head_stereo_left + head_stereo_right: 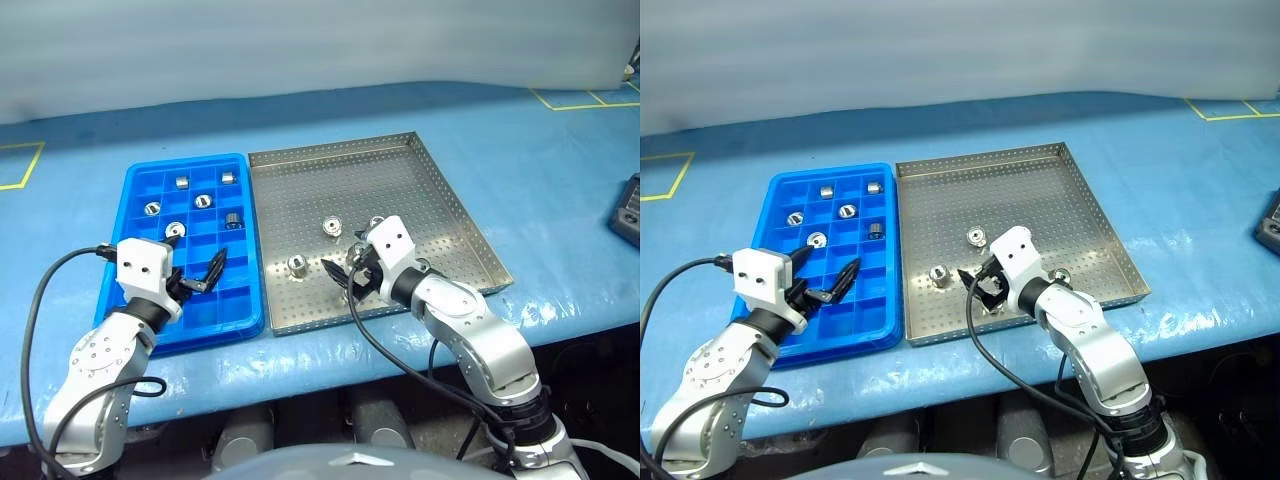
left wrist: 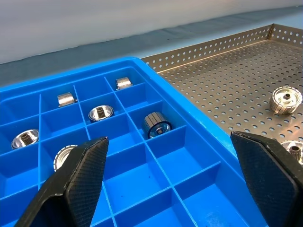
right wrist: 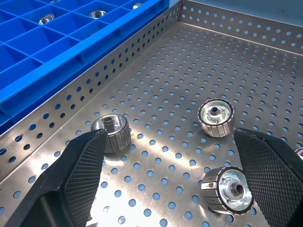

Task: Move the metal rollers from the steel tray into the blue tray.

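One roller in the steel tray sits half-hidden behind the right tool.

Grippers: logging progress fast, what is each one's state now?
Left gripper: open, empty, over the blue tray.
Right gripper: open, empty, over the steel tray.

head views overhead; wrist views close, low

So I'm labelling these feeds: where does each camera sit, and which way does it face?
Left and right eye views: on the head, looking down at the blue tray, the steel tray and both arms.
Left wrist view: looks between open fingers across the blue tray.
Right wrist view: looks between open fingers at metal rollers in the steel tray.
Both wrist views show both trays.
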Motion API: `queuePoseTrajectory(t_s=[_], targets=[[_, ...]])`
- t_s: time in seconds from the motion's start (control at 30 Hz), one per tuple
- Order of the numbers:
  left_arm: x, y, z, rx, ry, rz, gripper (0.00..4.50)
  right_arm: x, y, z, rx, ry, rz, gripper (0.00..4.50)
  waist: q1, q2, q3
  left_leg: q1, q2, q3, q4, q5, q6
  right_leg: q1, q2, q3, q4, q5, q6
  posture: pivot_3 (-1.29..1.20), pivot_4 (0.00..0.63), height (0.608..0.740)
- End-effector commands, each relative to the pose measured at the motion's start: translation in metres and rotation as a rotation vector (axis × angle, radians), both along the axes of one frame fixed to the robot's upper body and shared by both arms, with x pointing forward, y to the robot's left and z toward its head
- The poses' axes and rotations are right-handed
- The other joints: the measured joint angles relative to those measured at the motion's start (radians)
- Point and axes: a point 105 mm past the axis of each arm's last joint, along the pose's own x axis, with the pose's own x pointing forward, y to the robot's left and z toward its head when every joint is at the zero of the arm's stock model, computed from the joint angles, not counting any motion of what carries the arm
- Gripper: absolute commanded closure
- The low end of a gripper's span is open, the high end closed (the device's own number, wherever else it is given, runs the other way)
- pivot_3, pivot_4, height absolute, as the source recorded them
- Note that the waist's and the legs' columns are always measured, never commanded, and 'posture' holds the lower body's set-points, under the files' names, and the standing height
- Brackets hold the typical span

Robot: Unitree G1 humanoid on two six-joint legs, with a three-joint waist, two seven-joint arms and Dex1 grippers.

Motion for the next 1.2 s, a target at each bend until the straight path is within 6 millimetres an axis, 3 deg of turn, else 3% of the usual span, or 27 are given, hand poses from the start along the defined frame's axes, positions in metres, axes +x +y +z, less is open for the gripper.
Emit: queuePoseTrajectory(t_s=[0.03, 1.2], targets=[[-0.0004, -0.0026, 0.0143, 0.024, -0.061, -0.017, 0.0, 0.0003, 0.0017, 0.0107, 0.015, -0.049, 0.007, 0.02, 0.0, 0.0, 0.0, 0.0, 0.0, 0.0, 0.0, 0.0, 0.0, 0.0, 0.0, 0.0, 0.0, 0.0, 0.0, -0.07, 0.15, 0.74], [-0.0036, -0.0027, 0.0125, 0.019, -0.053, -0.007, 0.0, -0.0012, 0.0029, 0.0108, 0.014, -0.045, 0.015, 0.02, 0.002, 0.0, 0.0, 0.0, 0.0, 0.0, 0.0, 0.0, 0.0, 0.0, 0.0, 0.0, 0.0, 0.0, 0.0, -0.06, 0.15, 0.74]])
